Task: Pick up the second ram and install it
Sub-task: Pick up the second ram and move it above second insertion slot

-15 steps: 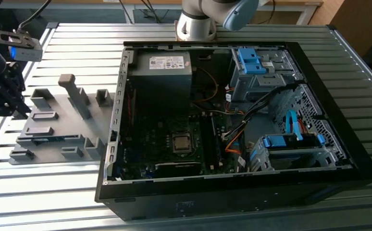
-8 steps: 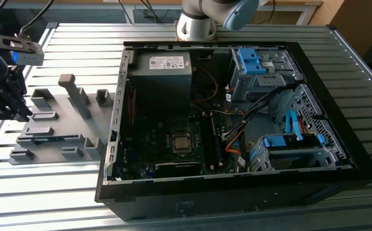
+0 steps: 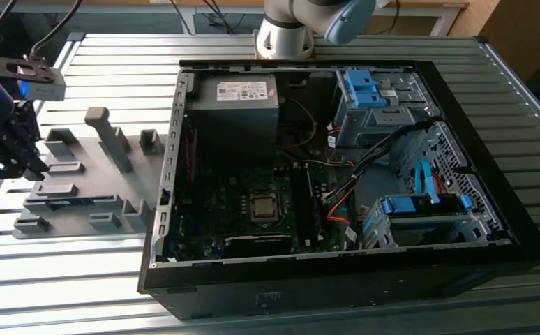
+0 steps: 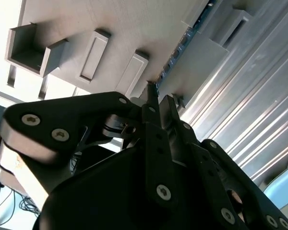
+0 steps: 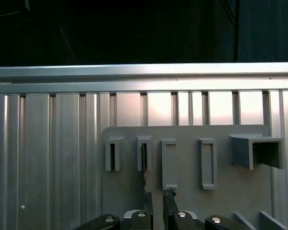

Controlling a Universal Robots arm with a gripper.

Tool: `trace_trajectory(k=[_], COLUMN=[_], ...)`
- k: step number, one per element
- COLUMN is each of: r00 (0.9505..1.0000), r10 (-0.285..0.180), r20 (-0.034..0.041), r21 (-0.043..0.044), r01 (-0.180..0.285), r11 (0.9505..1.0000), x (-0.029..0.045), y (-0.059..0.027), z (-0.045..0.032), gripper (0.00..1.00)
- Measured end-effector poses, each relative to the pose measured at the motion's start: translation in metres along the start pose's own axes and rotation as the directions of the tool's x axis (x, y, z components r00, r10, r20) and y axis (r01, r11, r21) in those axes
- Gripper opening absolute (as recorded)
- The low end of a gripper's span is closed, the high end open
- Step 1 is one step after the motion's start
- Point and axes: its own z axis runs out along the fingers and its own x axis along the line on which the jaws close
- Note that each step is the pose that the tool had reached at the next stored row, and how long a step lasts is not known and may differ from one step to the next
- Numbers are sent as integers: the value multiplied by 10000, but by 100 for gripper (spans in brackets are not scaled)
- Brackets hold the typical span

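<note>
The second ram [image 3: 70,202] is a thin blue-green stick standing on edge in the grey holder plate [image 3: 88,157], on the exterior view's left of the computer case. My gripper [image 3: 28,167] hangs over the end of the plate farthest from the case. In the second wrist view the ram [image 4: 182,44] runs between holder blocks toward my gripper [image 4: 159,98]. In the first wrist view the ram [image 5: 144,163] is edge-on in a slot, ending just ahead of my gripper [image 5: 157,197]. The fingers stand a narrow gap apart with nothing between them.
The open black computer case [image 3: 345,279] lies on the slatted metal table [image 3: 65,279], its motherboard [image 3: 251,202] facing up. Cables and blue drive brackets [image 3: 363,87] crowd the case's right side. Grey blocks [image 3: 111,139] rise from the holder plate. The arm's base [image 3: 284,35] stands behind the case.
</note>
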Motion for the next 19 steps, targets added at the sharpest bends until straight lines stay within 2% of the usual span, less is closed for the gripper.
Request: trace_trajectory(k=[6, 19], r00=[10000, 10000], r10=[0, 31], r20=[-5, -3], r21=[0, 26], r01=[0, -31], r11=[10000, 10000], x=[75, 79], y=[-19, -79], z=[92, 321], gripper=[24, 24])
